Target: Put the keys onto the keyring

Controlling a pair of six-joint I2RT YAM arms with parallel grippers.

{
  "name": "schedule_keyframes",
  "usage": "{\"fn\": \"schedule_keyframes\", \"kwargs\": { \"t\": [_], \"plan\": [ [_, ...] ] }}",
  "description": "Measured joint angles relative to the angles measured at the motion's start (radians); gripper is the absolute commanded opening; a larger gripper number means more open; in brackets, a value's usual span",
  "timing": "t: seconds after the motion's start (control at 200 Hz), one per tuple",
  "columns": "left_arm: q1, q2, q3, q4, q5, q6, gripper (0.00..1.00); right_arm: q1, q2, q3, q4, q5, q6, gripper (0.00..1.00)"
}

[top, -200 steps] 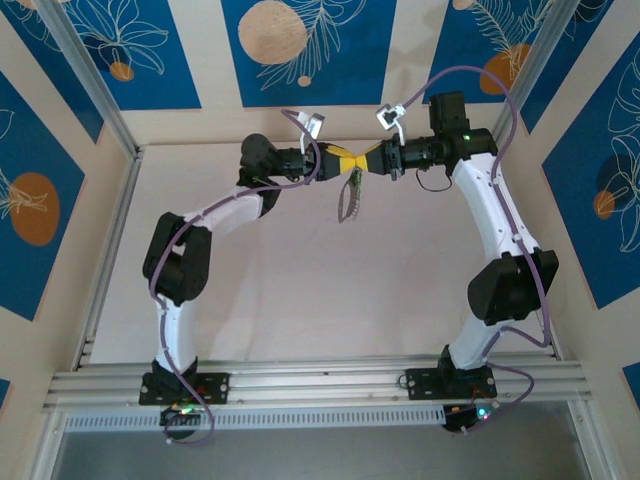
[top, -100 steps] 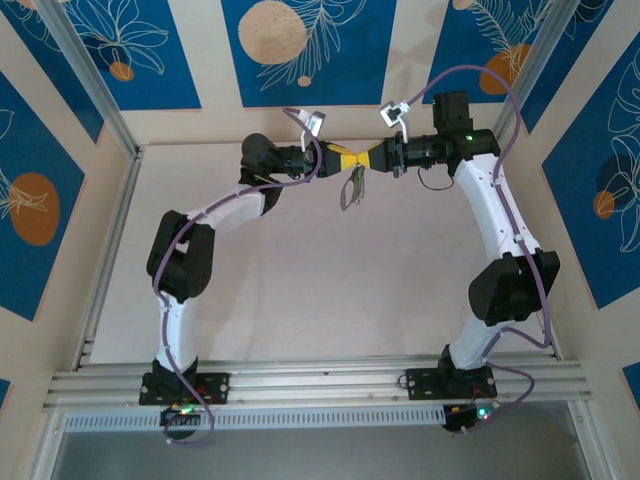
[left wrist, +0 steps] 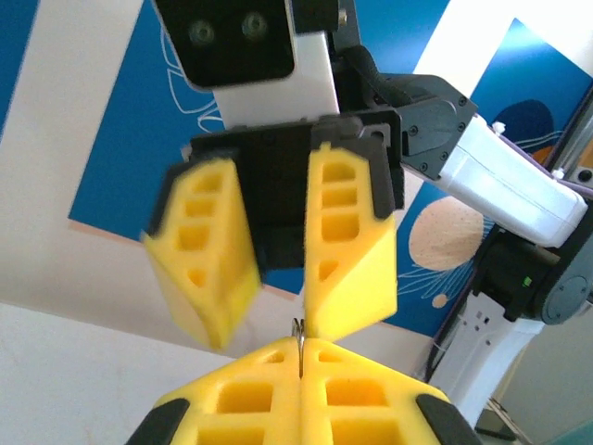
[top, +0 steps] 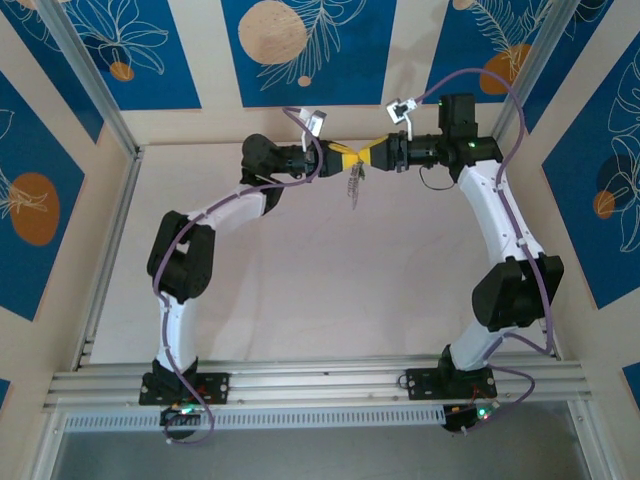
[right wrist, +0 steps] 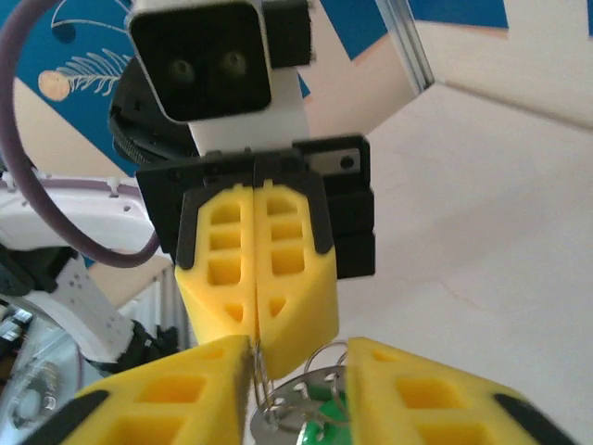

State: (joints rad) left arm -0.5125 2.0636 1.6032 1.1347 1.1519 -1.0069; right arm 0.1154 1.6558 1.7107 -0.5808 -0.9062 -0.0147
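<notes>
Overhead, looking down on a pale, matte table with an aluminium rail along its near edge. Boxed in by beige walls carrying blue panels printed with white leaf outlines and orange discs; slim metal posts at the corners. Up over the far end of that surface, tip to tip: left gripper and right gripper. Left jaws pressed together on the thin wire of the keyring, seen as a sliver between the yellow pads. Right jaws spread apart. Hanging below the meeting point, off the table, with a fringe of small silvery pieces. From the right wrist, between the parted fingers, the green head of one of the keys among the wire loops.
</notes>
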Motion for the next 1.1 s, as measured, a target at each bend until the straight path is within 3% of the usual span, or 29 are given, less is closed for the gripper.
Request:
{"fn": "schedule_keyframes", "kwargs": {
  "t": [0.285, 0.56, 0.785, 1.1],
  "plan": [
    [-0.025, 0.000, -0.029, -0.019, -0.008, 0.041, 0.00, -0.071, -0.174, -0.207, 0.355, -0.003, 0.243, 0.46],
    [-0.025, -0.007, -0.049, 0.002, -0.055, 0.043, 0.00, -0.072, -0.365, -0.586, 0.669, 0.224, 0.434, 0.47],
    [-0.025, -0.007, -0.049, 0.031, -0.072, 0.036, 0.00, 0.025, -0.443, -0.788, 0.730, 0.429, 0.431, 0.51],
    [-0.025, -0.007, -0.049, 0.037, -0.076, 0.036, 0.00, 0.133, -0.469, -0.841, 0.750, 0.608, 0.342, 0.52]
  ]
}}
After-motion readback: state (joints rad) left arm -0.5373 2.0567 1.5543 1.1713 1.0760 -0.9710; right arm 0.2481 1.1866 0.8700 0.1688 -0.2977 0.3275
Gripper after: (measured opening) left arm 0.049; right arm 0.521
